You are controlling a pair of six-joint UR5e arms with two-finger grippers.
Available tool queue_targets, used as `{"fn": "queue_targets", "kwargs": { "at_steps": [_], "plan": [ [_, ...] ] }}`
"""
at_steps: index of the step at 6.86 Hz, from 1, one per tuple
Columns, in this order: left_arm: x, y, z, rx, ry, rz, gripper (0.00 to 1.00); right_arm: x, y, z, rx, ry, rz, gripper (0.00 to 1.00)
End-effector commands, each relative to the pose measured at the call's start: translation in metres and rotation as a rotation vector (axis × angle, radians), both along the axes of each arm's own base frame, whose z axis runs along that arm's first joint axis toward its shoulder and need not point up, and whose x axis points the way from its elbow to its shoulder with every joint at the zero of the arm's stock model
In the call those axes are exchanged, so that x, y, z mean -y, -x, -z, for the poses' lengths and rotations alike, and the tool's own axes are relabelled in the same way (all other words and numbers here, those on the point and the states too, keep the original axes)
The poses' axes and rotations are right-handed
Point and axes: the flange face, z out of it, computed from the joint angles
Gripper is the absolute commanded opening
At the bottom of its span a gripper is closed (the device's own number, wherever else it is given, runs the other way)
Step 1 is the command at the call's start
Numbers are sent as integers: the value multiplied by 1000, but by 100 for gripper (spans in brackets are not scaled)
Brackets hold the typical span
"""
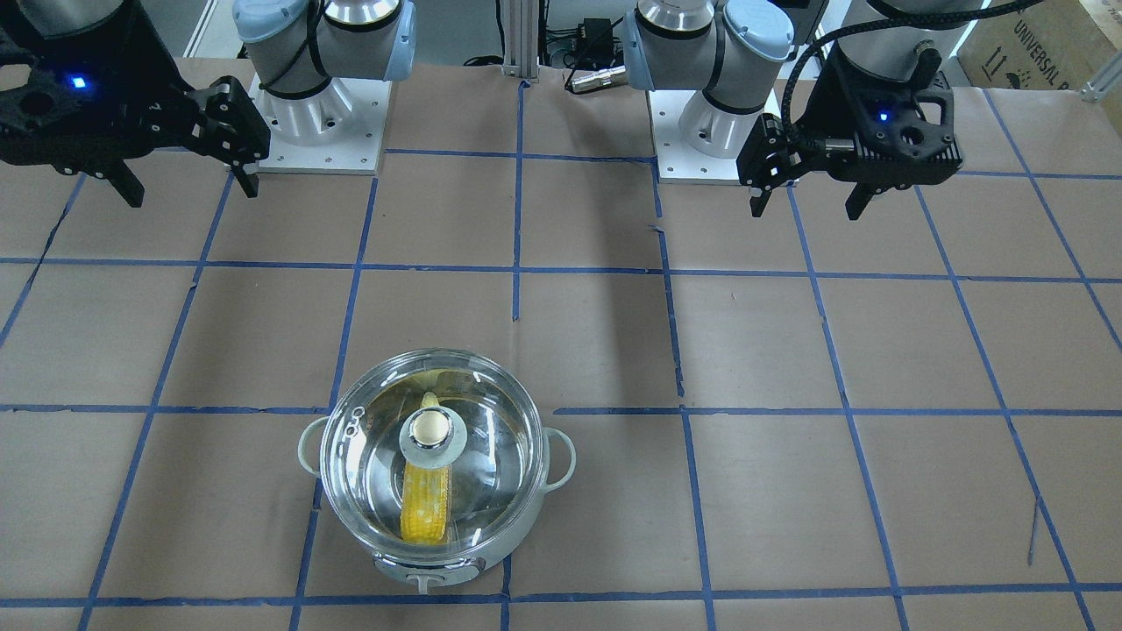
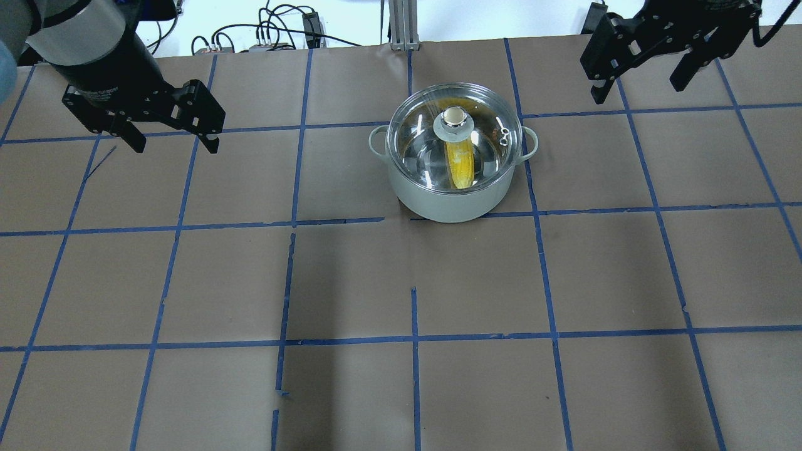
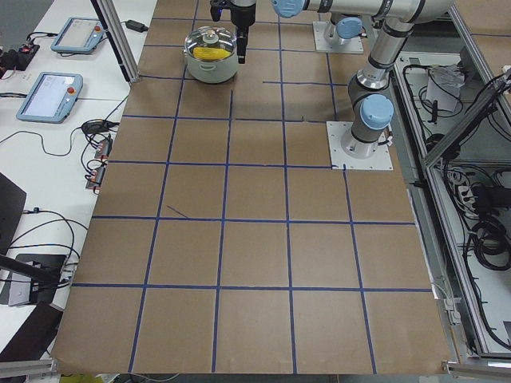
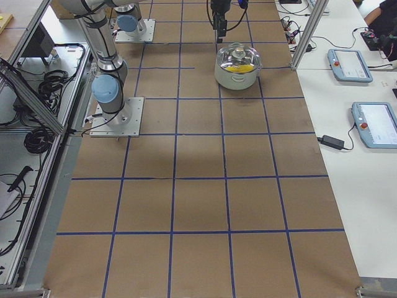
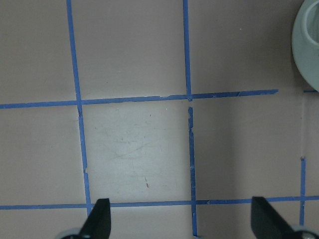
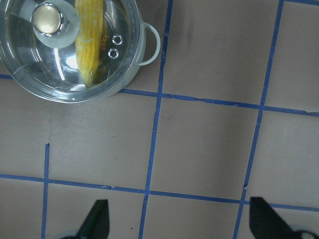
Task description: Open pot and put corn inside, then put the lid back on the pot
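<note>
The pale grey pot (image 2: 448,203) stands on the brown table, toward the far side from the robot. Its clear glass lid (image 2: 482,125) sits closed on the rim, beige knob up. Through the glass I see the yellow corn (image 2: 460,166) lying inside the pot. In the front view the pot (image 1: 504,550), lid (image 1: 491,421) and corn (image 1: 427,504) look the same. My left gripper (image 2: 175,149) hangs open and empty, far left of the pot. Open and empty as well, my right gripper (image 2: 639,94) hovers to the pot's right. The right wrist view catches the corn (image 6: 89,40) under the lid (image 6: 30,64).
Blue tape lines grid the brown paper table (image 2: 351,282). The two arm bases (image 1: 320,131) (image 1: 714,140) are bolted at the robot's edge. Teach pendants (image 4: 350,65) and cables lie on the white side bench. An aluminium post (image 2: 401,25) stands behind the pot.
</note>
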Motion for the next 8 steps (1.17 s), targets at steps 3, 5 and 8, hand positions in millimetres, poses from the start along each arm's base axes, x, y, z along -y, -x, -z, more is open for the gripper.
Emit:
{"fn": "queue_targets", "kwargs": {
  "at_steps": [3, 5, 8],
  "plan": [
    [9, -2, -5, -7, 29, -102, 100, -6, -1, -8, -2, 14, 0, 100],
    [12, -2, -3, -6, 25, -106, 100, -5, -2, -5, -2, 9, -5, 100],
    [12, -2, -3, -7, 28, -106, 100, -1, -2, 7, 0, -11, -5, 100]
  ]
}}
